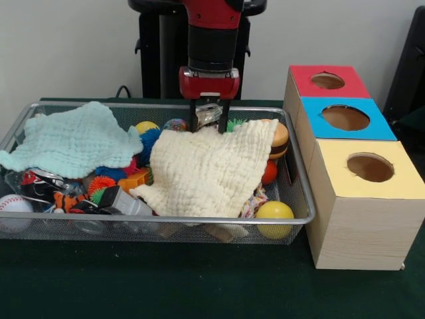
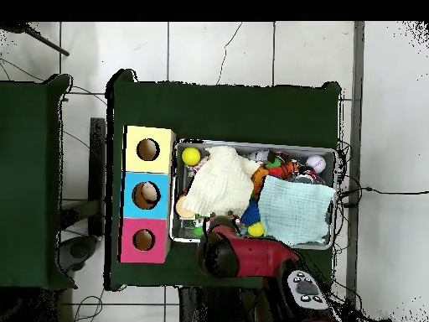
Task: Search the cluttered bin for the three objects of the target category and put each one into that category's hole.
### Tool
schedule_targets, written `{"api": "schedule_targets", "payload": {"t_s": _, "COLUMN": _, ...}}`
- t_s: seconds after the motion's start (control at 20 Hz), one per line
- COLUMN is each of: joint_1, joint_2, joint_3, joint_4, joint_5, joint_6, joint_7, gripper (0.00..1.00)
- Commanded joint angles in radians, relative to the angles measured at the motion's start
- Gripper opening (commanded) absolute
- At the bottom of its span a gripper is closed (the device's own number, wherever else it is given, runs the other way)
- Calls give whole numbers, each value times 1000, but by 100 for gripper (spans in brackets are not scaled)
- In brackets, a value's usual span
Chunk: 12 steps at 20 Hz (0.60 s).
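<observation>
The silver wire-mesh bin (image 1: 199, 219) sits on the green table, full of toys; it also shows in the overhead view (image 2: 251, 143). A cream cloth (image 1: 206, 173) covers its middle and a mint cloth (image 1: 73, 139) its left part. My gripper (image 1: 210, 126) hangs over the bin's far edge with its fingers apart. The tips touch the cream cloth's far edge, and a shiny silvery thing (image 1: 209, 114) shows between them. In the overhead view the gripper (image 2: 219, 225) is mostly hidden under the arm.
Three wooden boxes stand to the right of the bin, each with a round hole: red top (image 1: 299, 76), blue top (image 1: 319, 123), yellow top (image 1: 405, 176). A yellow ball (image 1: 274, 214), a baseball (image 1: 13, 206), a toy burger (image 1: 280, 139) and spiky balls lie in the bin.
</observation>
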Motion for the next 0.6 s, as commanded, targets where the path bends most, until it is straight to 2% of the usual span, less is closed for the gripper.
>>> {"api": "schedule_targets", "payload": {"t_s": 0.05, "joint_1": 11, "joint_2": -129, "joint_3": 69, "joint_4": -61, "joint_5": 36, "joint_6": 159, "joint_7": 99, "gripper": 100}}
{"api": "schedule_targets", "payload": {"t_s": 0.4, "joint_1": -15, "joint_2": -208, "joint_3": 107, "joint_4": -39, "joint_5": 46, "joint_6": 243, "joint_7": 88, "gripper": 100}}
{"api": "schedule_targets", "payload": {"t_s": 0.5, "joint_1": -23, "joint_2": -207, "joint_3": 117, "joint_4": -43, "joint_5": 39, "joint_6": 239, "joint_7": 83, "gripper": 100}}
{"api": "schedule_targets", "payload": {"t_s": 0.6, "joint_1": -27, "joint_2": -172, "joint_3": 118, "joint_4": -69, "joint_5": 26, "joint_6": 214, "joint_7": 83, "gripper": 100}}
